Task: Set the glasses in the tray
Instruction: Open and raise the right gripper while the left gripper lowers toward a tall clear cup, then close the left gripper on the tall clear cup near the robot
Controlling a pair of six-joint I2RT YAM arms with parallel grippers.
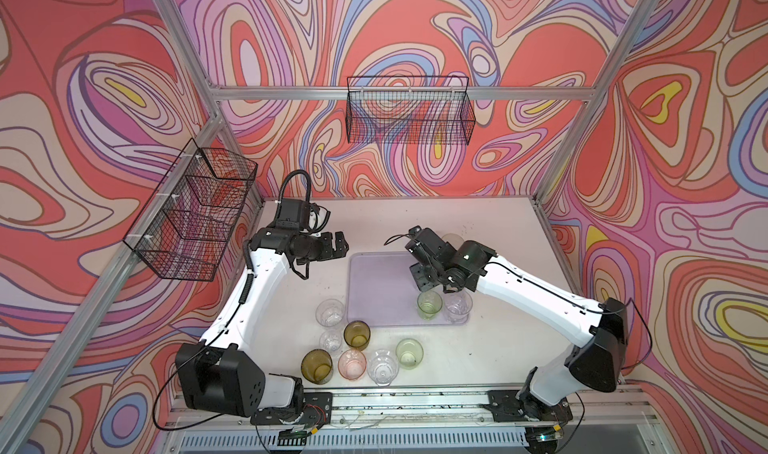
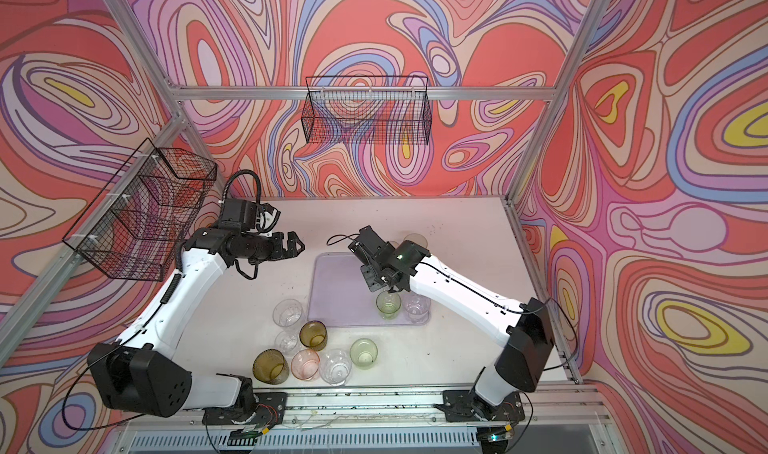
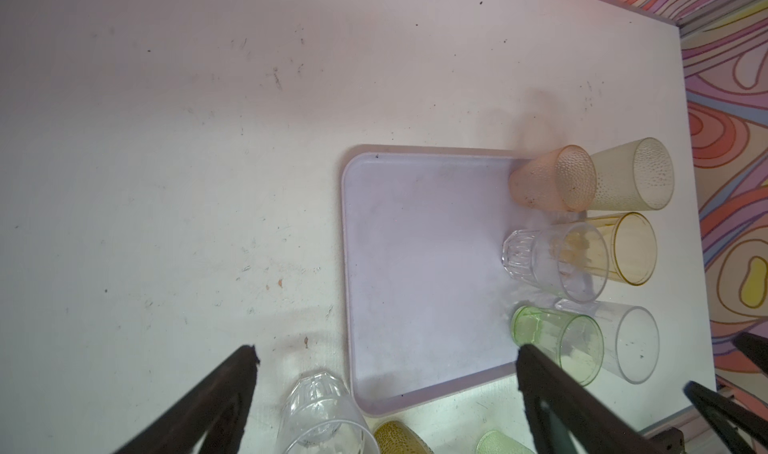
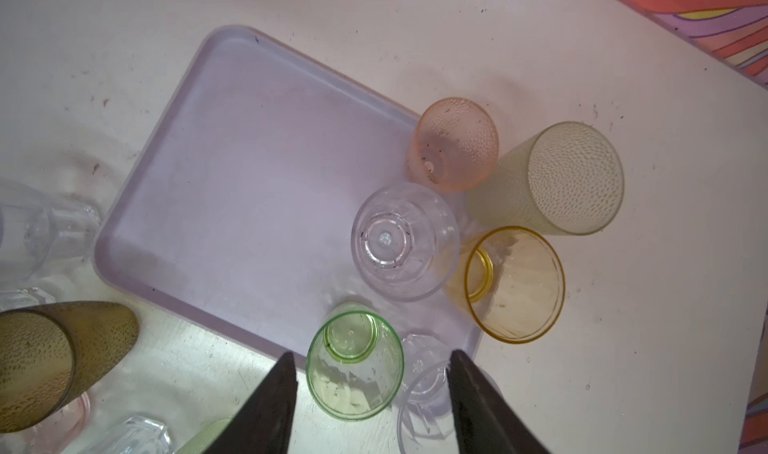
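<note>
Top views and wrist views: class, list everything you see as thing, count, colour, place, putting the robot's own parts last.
tray: one, pale lilac, mid-table.
glasses in the tray: six; bright green, two clear, pink, amber, tall pale yellow-green; along its right side.
glasses on the near side: seven; three clear, two olive-brown, pink, pale green; table, off the tray's near-left corner.
wire baskets: two, black, back wall and left wall.
table: one, white.
arms: two, white and black, left and right.
tools: two, black, both open; left beside the tray, right over the bright green glass.
</note>
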